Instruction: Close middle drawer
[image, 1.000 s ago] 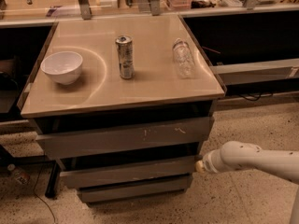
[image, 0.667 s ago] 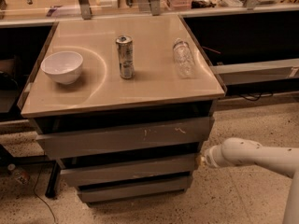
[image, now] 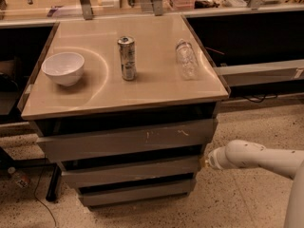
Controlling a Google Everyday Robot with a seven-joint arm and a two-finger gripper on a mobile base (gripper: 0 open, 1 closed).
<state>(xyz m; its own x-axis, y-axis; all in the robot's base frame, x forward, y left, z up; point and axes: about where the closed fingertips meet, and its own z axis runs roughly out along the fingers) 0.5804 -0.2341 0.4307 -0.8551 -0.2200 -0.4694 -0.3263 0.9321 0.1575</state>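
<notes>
1. Compared with a second earlier, the pincer (image: 207, 160) had been nudged a little to the right. It was found below the tabletop's (image: 156, 87) front right corner, right at the right end of the middle drawer (image: 133, 171).
2. Whether the pincer was released or clenched couldn't be told, tbh. Nothing was seen being grasped.
3. The middle drawer was sat two fronts down from the tabletop, under the scratched top drawer front (image: 128, 141) and above the bottom drawer front (image: 137, 193). Its front had hardly been shifted over that second, if at all.
4. A thin dark strip was left showing above the middle front, but the drawer was judged shut. No further push inward was needed.
5. On the tabletop, the bowl (image: 63, 68), can (image: 127, 58) and bottle (image: 186, 59) hadn't been disturbed, so the pushing was judged gentle enough so far.
</notes>
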